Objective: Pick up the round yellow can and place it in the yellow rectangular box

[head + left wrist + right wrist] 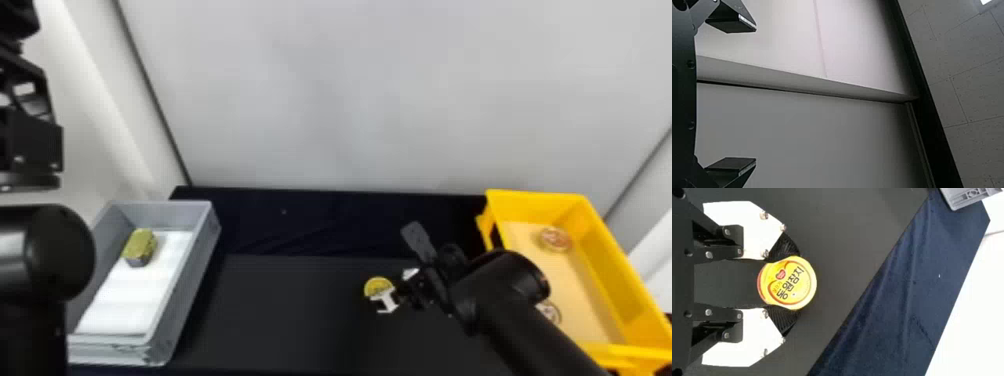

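For you, this place seems to be a lab work station: in the head view, plain grey wall (340, 100) at twelve o'clock, black table (295, 315) at six, grey bin (189, 287) at eight, yellow rectangular box (535, 204) at four.

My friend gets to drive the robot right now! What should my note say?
Left gripper: open and empty, off at the left side.
Right gripper: fingers shut on the round yellow can, one on each side.
Where: the can is at the dark table; the yellow box is to its right.
Done: can gripped.
Left to do: take the can over to the yellow box, put it in and let go.
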